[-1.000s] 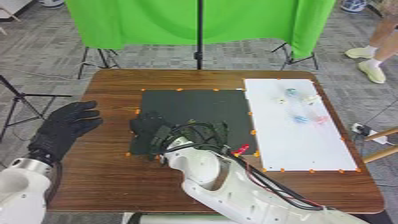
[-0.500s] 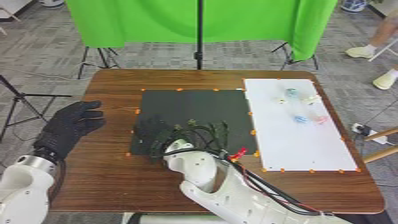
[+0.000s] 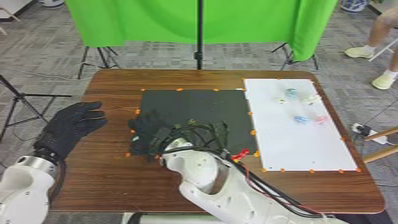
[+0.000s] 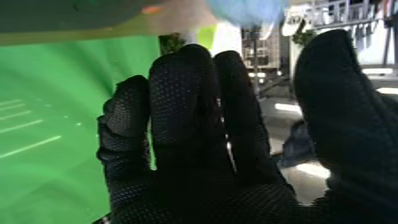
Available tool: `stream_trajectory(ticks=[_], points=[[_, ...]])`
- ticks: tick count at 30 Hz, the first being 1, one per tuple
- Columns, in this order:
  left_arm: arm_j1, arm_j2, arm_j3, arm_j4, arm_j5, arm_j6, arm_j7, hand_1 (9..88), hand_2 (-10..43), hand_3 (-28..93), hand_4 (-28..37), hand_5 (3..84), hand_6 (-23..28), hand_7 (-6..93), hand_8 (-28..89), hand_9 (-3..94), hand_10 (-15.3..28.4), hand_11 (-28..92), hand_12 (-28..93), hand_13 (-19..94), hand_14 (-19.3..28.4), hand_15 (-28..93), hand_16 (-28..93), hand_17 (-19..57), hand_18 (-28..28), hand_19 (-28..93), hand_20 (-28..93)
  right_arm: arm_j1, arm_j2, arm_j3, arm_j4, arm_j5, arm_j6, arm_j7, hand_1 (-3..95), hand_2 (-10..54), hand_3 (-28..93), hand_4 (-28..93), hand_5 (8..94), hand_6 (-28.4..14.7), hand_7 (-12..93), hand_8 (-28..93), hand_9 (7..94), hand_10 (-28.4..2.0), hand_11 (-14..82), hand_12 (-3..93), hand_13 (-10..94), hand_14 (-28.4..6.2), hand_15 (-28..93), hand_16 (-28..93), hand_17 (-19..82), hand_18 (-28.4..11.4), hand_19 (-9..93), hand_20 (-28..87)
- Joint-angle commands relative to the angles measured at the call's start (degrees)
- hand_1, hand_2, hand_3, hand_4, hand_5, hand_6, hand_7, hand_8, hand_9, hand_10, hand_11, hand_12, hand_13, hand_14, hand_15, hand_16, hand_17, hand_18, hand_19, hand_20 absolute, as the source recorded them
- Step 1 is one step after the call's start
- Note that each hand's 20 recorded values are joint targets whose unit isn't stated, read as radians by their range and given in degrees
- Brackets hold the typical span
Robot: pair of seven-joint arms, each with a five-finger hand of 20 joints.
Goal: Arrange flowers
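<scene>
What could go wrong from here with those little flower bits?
The black cables loop loosely around the right arm, so they might catch on something or drag across the table.

The blue piece and the pink piece lie very close together on the white board, so the right hand, looking big beside them, could nudge one while going for the other.

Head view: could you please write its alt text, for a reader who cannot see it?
A robot's gloved right hand is over a black mat on a brown wooden table, its open left hand at the table's left side. A white sheet at right holds small blue, pink and white items, likely flowers.
</scene>
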Motion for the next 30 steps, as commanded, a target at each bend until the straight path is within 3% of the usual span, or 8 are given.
stream_trajectory(ticks=[1, 2, 5, 6, 11, 15, 22, 30], points=[[5.17, -2.86, -2.36, -1.58, -0.07, 0.94, 2.82, 31.9, -0.4, 76, -28.3, 41.0, 5.8, 43.8, -23, 37.4, 17.3, 49, 4, 30, 19.9, 63, -15, -4.4, 24.4, 72, -20, 0.14, 1.89, 6.2, -4.31, 1.84, -3.54, -4.57, 37.0, -7.2, 70, -28, 44.0, -8.0, 31, -17, 45.2, -14.2, 45.0, 24.3, 54, -8.6, 74, 23, 28, -18.6, 84, 44], [6.5, -3.54, -2.87, -2.12, -0.26, 1.41, 4.33, 31.9, -0.3, 76, -28.3, 40.9, 5.9, 43.3, -23, 37.4, 17.3, 48, 5, 30, 19.7, 62, -14, -4.5, 24.3, 71, -19, 0.7, 2.89, 6.85, -4.76, 3.03, -3.29, -5.1, 35.4, -6.1, 72, -28, 43.2, -8.0, 31, -17, 43.6, -14.5, 44.6, 23.9, 53, -8.8, 74, 23, 27, -18.5, 84, 44], [9.19, -5.21, -4.05, -3.1, -0.35, 1.88, 6.08, 32.2, 0.6, 75, -28.3, 40.1, 5.8, 40.8, -21, 37.0, 16.7, 45, 6, 30, 18.6, 58, -12, -4.7, 23.7, 69, -16, 0.2, 8.5, 11.21, -8.0, 6.17, -2.03, -4.03, 32.2, -4.5, 76, -28, 40.9, -7.3, 32, -18, 40.5, -14.4, 44.6, 23.0, 49, -8.8, 72, 20, 27, -18.4, 83, 44], [9.14, -5.5, -4.24, -3.13, -0.22, 1.77, 5.2, 32.3, 0.8, 75, -28.3, 40.0, 5.7, 40.1, -21, 36.9, 16.6, 44, 7, 30, 18.4, 58, -11, -4.7, 23.7, 69, -15, -1.39, 10.97, 13.55, -9.8, 7.47, -1.68, -2.96, 31.4, -4.6, 77, -28, 40.4, -7.0, 32, -18, 39.6, -14.5, 44.3, 22.7, 47, -9.0, 72, 19, 26, -18.2, 83, 44], [10.63, -6.58, -5.06, -3.78, -0.24, 1.97, 5.61, 32.7, 1.9, 73, -28.3, 38.8, 5.1, 35.9, -18, 36.0, 15.5, 40, 8, 30, 17.6, 53, -10, -4.9, 23.3, 67, -11, -6.73, 22.36, 24.85, -12.41, 14.87, 4.21, -1.12, 27.3, -3.9, 87, -27, 38.0, -5.3, 36, -20, 35.8, -14.4, 43.9, 22.2, 38, -9.6, 63, 13, 21, -17.7, 71, 37], [11.5, -6.94, -5.49, -4.03, -0.35, 2.16, 6.16, 32.6, 2.1, 73, -28.3, 38.5, 5.0, 34.9, -18, 35.9, 15.3, 39, 9, 30, 17.7, 52, -9, -4.9, 23.2, 66, -10, -12.0, 31.1, 31.19, -12.71, 15.49, 9.04, 2.36, 27.4, -6.2, 90, -27, 40.6, -5.3, 36, -22, 38.6, -14.2, 43.5, 21.3, 36, -9.6, 58, 11, 20, -16.7, 67, 32], [11.94, -7.3, -5.73, -4.11, -0.26, 2.02, 6.28, 32.6, 2.4, 73, -28.3, 38.2, 4.9, 34.1, -17, 35.8, 15.1, 38, 9, 30, 17.6, 51, -8, -5.0, 23.0, 65, -8, -24.03, 39.04, 42.79, -14.72, 13.52, 4.99, 7.92, 27.6, -8.7, 91, -28, 40.0, -5.5, 35, -21, 38.3, -13.8, 41.0, 21.1, 39, -9.6, 55, 11, 21, -16.4, 67, 29], [11.83, -6.93, -5.15, -3.89, -0.54, 1.81, 6.11, 32.6, 2.5, 72, -28.3, 38.3, 5.0, 33.7, -17, 35.8, 15.1, 38, 10, 30, 17.4, 51, -8, -5.1, 23.0, 64, -6, -31.49, 40.58, 46.6, -14.37, 12.39, 0.68, 11.06, 27.7, -9.5, 90, -28, 38.2, -5.3, 35, -21, 37.1, -13.7, 40.5, 21.7, 44, -10.1, 51, 12, 22, -16.3, 68, 29]])
